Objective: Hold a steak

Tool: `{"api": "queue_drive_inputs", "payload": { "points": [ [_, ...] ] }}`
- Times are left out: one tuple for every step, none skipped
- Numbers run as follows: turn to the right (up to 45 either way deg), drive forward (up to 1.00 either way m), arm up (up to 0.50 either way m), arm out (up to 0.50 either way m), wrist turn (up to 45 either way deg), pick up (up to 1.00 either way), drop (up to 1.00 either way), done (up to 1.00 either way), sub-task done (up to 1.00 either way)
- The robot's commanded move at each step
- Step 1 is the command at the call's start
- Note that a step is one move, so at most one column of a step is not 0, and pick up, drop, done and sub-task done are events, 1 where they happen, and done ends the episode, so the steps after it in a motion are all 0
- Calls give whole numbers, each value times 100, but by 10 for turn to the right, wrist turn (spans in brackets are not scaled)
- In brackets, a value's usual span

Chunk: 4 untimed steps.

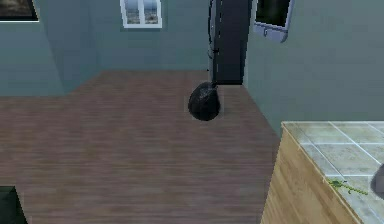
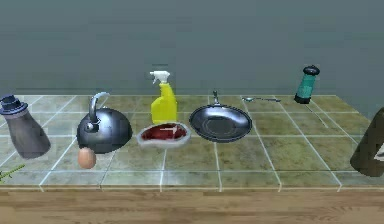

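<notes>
In the forward view we are facing a wooden floor and a tiled desk corner at the right. In the arm side view we are seeing the steak lying on the desk between a kettle and a pan. We cannot tell the hand's state. A careless reach is likely risking a knocked spray bottle just behind.

Tiled counter carries kettle, egg, steak, spray bottle, pan.
</notes>
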Motion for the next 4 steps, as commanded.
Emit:
{"api": "queue_drive_inputs", "payload": {
  "points": [
    [0, 0, 38, 0, 0, 0, 0, 0, 0],
    [0, 0, 0, 30, 0, 0, 0, 0, 0],
    [0, 0, 0, 0, 450, 0, 0, 0, 0],
    [0, 0, 0, 0, 450, 0, 0, 0, 0]
  ]
}}
